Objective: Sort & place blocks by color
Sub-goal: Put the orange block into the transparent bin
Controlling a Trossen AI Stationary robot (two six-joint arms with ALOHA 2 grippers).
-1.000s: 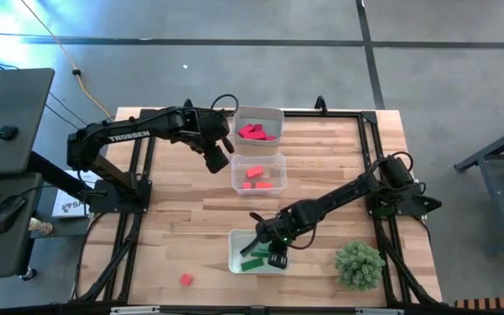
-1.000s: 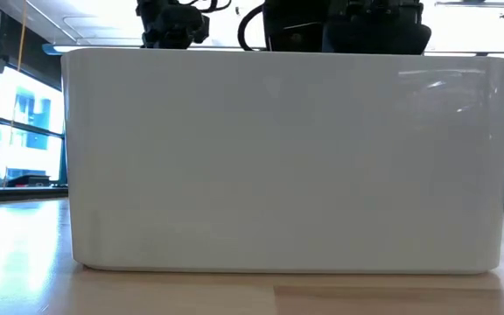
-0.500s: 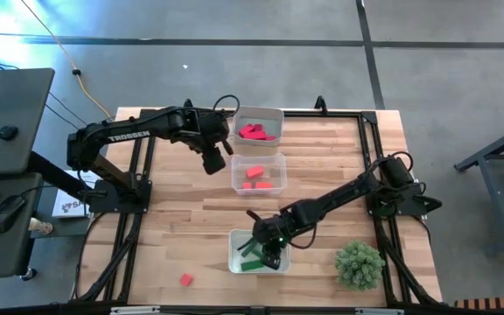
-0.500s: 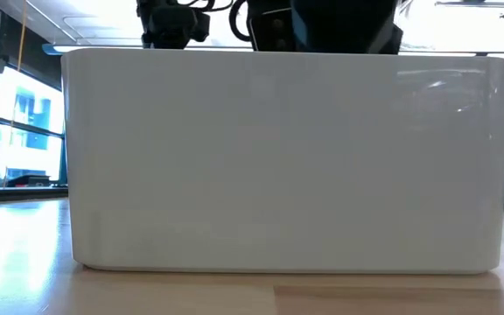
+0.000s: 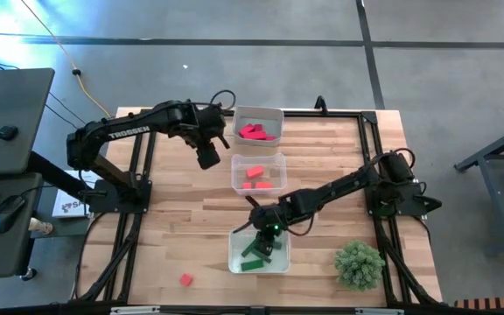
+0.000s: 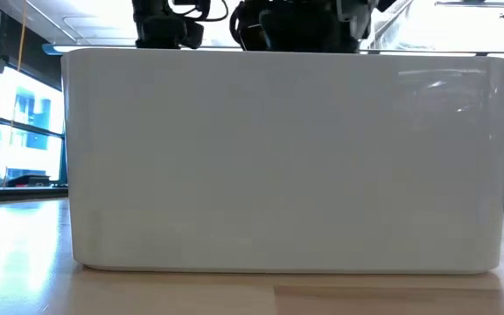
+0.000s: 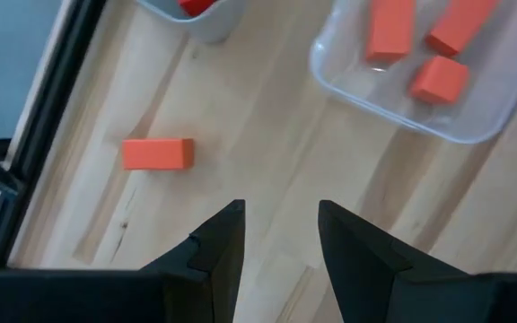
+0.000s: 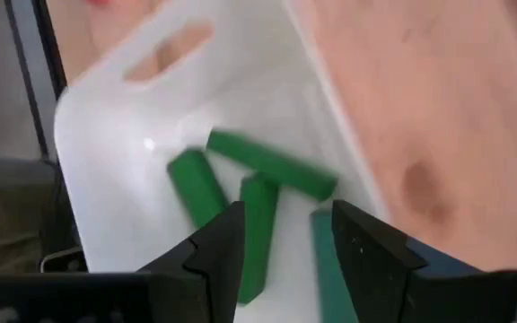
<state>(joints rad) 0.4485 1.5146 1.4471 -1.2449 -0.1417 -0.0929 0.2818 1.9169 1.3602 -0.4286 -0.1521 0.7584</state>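
Note:
Three trays stand in a row down the table's middle. The far tray [image 5: 258,115] holds crimson-pink blocks [image 5: 254,132], the middle tray [image 5: 258,159] orange-red blocks [image 5: 256,173], and the near tray [image 5: 234,254] several green blocks [image 5: 255,255] lying flat on its floor [image 8: 258,166]. My right gripper [image 5: 265,234] hangs open above the near tray's far part [image 8: 285,208], with nothing between its fingers. My left gripper [image 5: 208,159] stands open left of the middle tray [image 7: 279,208], pointing down. An orange-red block [image 7: 157,153] lies flat on the wood beyond its fingers.
A single red block [image 5: 185,279] lies on the wood near the front left. A round bushy green plant [image 5: 359,264] stands at the front right. Black frame rails [image 5: 138,175] run along the table's sides. In the low view the near tray's white wall [image 6: 278,157] fills the picture.
My right gripper has risen out of the near tray's right part and drawn back toward the far edge and a little left. The green blocks stay in the tray.

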